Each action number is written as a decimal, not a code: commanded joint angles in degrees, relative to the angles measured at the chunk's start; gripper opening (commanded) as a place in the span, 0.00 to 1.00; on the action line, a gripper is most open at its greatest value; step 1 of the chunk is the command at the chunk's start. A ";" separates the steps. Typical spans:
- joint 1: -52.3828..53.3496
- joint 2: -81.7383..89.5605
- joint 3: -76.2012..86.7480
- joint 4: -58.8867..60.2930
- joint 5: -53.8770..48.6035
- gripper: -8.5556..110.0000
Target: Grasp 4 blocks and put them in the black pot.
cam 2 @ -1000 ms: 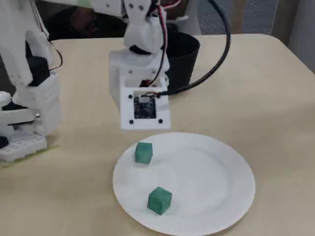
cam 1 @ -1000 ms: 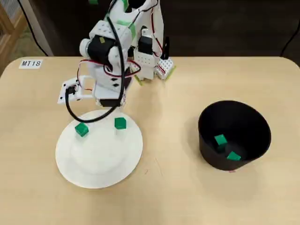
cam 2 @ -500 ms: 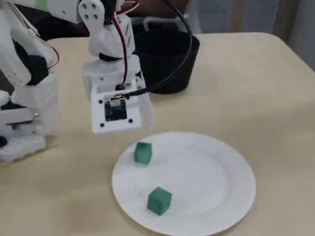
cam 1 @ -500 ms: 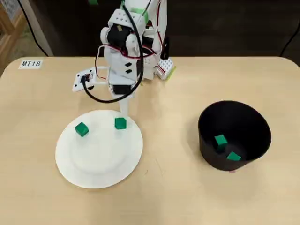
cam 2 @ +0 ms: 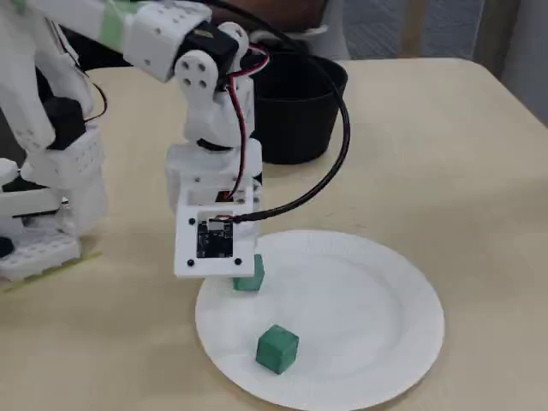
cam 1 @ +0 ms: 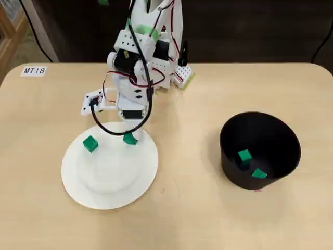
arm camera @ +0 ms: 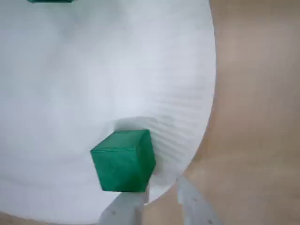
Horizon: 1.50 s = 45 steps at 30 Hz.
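Now we are lowering the white two-finger pincer [arm camera: 157,206] over the nearest small bright green cube [arm camera: 123,161], which sits near the rim of the flat white paper plate [arm camera: 70,93]. In the wrist view one finger lies directly below the cube at 6 o'clock and the other towards 5 o'clock, with the jaws parted and nothing held. We judge the cube is not yet between them, so we should shift across before closing. Being a cube, it has no long axis; one flat side faces the wrist camera. In the overhead view a second cube [cam 1: 90,144] lies at the plate's 10 o'clock. Further off on the desk [cam 1: 187,208], the matte black round pot [cam 1: 260,125] holds two more cubes [cam 1: 244,155].
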 commanded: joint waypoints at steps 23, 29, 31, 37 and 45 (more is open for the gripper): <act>-1.67 -6.77 -9.93 -1.76 10.63 0.25; 0.44 -9.58 -10.90 -2.72 14.41 0.24; 1.58 -9.40 -10.90 -2.11 14.50 0.25; 2.99 -9.58 -11.60 -2.46 15.03 0.27; 3.87 -7.82 -12.39 -1.05 16.00 0.29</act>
